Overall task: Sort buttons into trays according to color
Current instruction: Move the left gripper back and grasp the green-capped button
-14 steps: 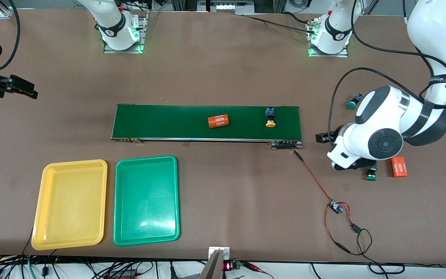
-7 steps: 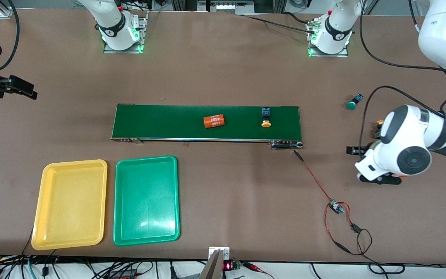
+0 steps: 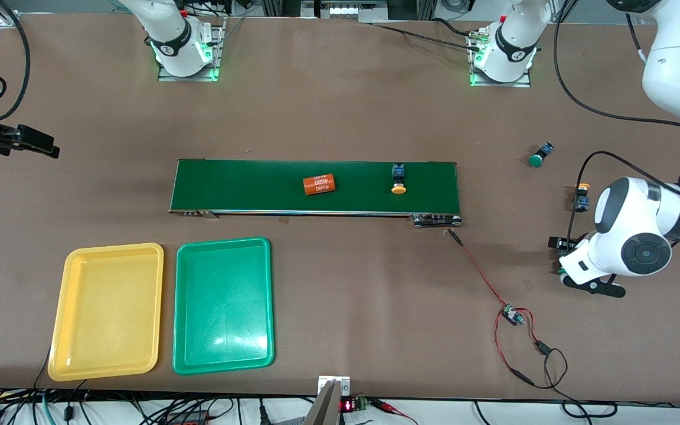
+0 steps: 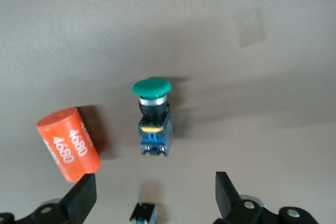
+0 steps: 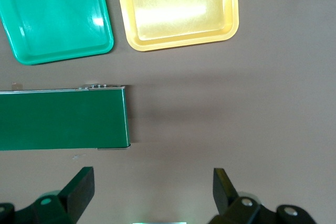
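Four buttons are out and none sits in a tray yet. One yellow button (image 3: pixel 398 180) rides the dark-green conveyor belt (image 3: pixel 245 186) toward its right-arm end, with an orange "4680" cylinder (image 3: pixel 319 184) beside it on the belt. A green button (image 3: pixel 538 155) and a second yellow button (image 3: pixel 581 198) lie on the bare table near the left arm's end. Another green button (image 4: pixel 152 114) lies on its side under the left gripper (image 4: pixel 155 198), with a second orange cylinder (image 4: pixel 68 144) just beside it. That gripper hangs over it with its fingers spread and nothing between them.

My worry is that cylinder: if the gripper drops off-centre, a finger may clip it and roll it into the button, or pinch the wrong thing. The round cap could also squirt out sideways.

The yellow tray (image 3: pixel 56 330) and green tray (image 3: pixel 222 248) lie side by side near the front edge, toward the right arm's end. The right gripper (image 5: pixel 152 195) waits over bare table off the belt's end, fingers spread, empty.
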You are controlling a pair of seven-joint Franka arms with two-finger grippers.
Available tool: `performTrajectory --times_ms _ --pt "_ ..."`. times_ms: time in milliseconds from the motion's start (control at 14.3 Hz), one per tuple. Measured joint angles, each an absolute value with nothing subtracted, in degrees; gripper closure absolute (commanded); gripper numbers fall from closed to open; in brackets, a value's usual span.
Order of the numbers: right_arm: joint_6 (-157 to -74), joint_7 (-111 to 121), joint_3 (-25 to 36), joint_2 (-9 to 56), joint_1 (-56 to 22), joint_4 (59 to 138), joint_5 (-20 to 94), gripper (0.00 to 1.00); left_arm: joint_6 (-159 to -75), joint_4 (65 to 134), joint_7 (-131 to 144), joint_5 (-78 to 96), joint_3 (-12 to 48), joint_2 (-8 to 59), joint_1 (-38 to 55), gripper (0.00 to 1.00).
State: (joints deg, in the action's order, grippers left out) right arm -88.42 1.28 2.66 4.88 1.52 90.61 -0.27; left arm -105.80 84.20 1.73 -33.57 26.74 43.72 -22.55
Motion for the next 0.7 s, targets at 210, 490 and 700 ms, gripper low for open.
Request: performTrajectory --times_ms 210,490,700 --pt "-88.4 1.3 2.7 5.3 1.5 90.6 -0.2 0.00 -108.3 84.2 1.4 -33.7 26.3 46.1 -23.2 0.01" --pt "-88.8 1.3 2.6 5.5 1.5 90.6 -0.1 0.00 -110.1 84.2 1.0 -33.7 26.2 48.4 -24.3 0.40" --pt "-89.3 0.3 2.0 5.4 1.1 90.6 -0.1 0.00 -110.2 84.2 0.9 -33.7 26.2 49.3 -24.3 0.68"
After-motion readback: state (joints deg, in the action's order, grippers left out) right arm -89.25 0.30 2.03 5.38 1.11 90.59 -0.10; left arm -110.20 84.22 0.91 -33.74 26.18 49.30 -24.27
